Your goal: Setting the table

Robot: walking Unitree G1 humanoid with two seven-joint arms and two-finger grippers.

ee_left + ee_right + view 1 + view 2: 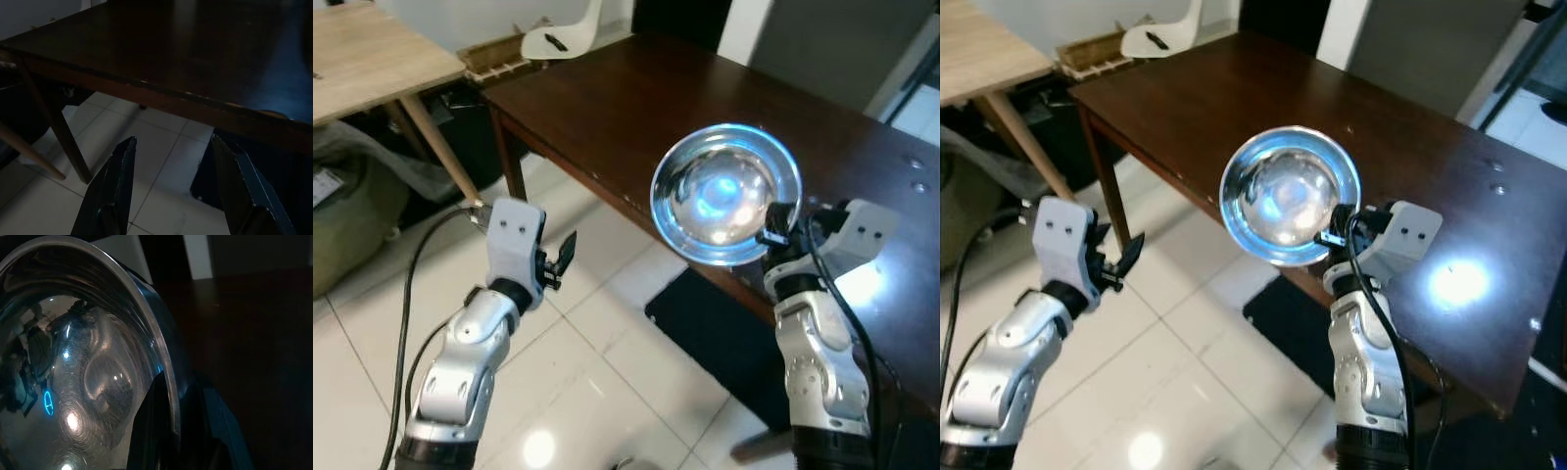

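Jaws: right gripper pinches the steel bowl by its rim, tilted, above the dark table's near edge. Left gripper spread, empty, over floor. Right wrist view: rim between fingers. Nothing yet set; placement remains.

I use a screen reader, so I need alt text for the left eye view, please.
The robot's right hand holds a shiny metal bowl by its rim, tilted toward the camera, above the near edge of a dark wooden table. The left hand hangs open over the white tiled floor.
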